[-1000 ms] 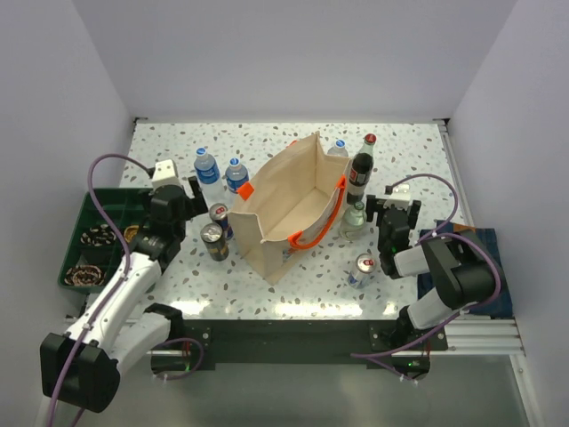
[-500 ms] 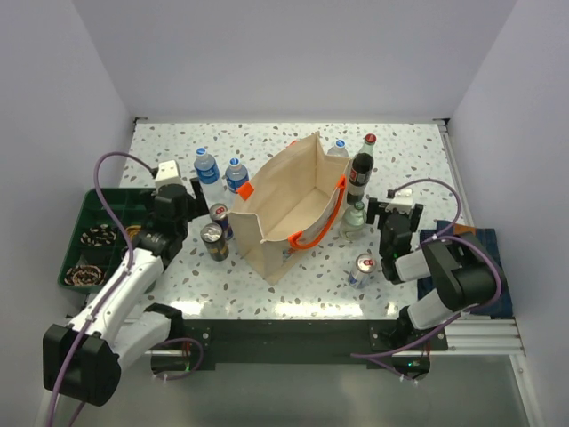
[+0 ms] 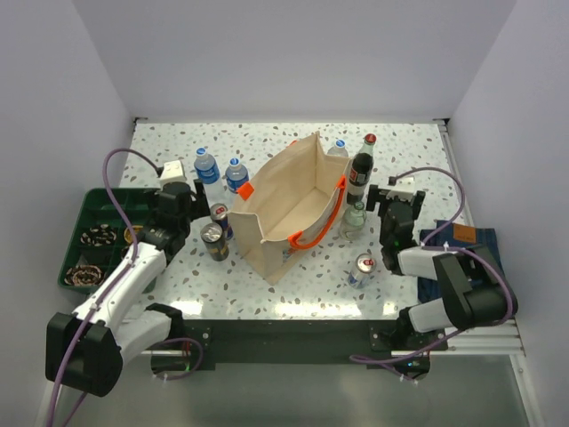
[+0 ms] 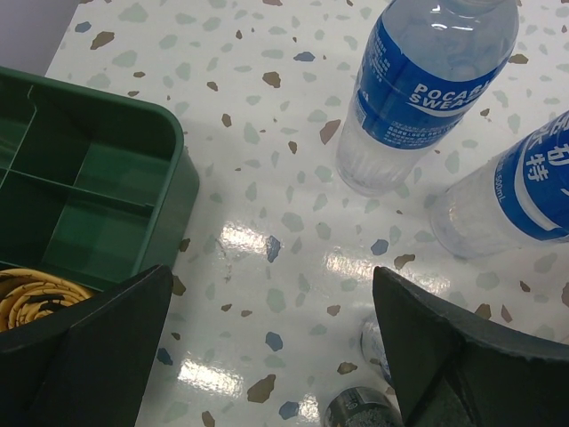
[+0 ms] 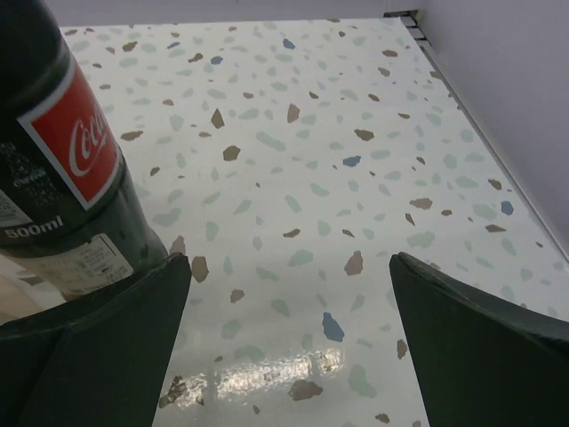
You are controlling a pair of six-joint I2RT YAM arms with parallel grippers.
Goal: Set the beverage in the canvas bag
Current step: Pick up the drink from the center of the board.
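L+R jaws spread, empty | R: center on dark plastic cola bottle (image 5: 55, 169), pinch mid-body imo | lower upright into beige canvas tote (image 3: 267, 240)

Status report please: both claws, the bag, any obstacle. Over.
Left claw open, empty, near blue-label bottles. Right claw open, empty, beside cola bottle. Canvas bag upright, mouth open, no drink seen inside. Nothing blocks its mouth.

The canvas bag (image 3: 289, 209) stands upright and open before me, beige with orange handles. Left of the bag I see two water bottles (image 3: 207, 166) with blue labels and two cans (image 3: 213, 240). Right of it stand a dark cola bottle (image 3: 360, 169) and a single can (image 3: 363, 267).
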